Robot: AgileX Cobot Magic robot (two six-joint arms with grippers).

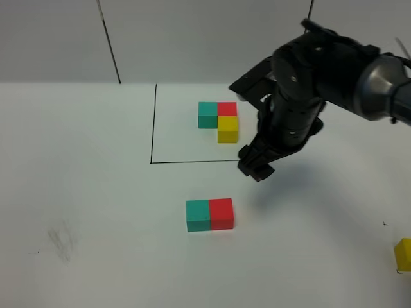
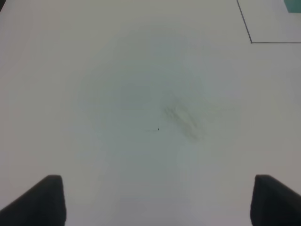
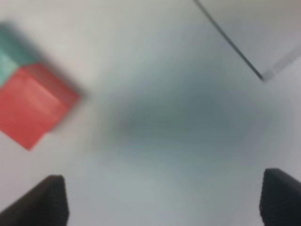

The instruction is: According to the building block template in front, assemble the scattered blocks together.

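Centre: matte teal cube (image 1: 197,215) and red cube (image 1: 221,213), equal-sized, touching side by side; yellow cube (image 1: 403,254) alone at right edge. Upper centre: L-shaped template (image 1: 218,119) in black outline (image 1: 153,122). Jaws of left gripper (image 2: 157,197) and right gripper (image 3: 160,197) spread, empty.

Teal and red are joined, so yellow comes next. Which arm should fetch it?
Right. The yellow block lies at the right edge, nearer the open, empty right end effector; the left end effector faces the far-left smudge.
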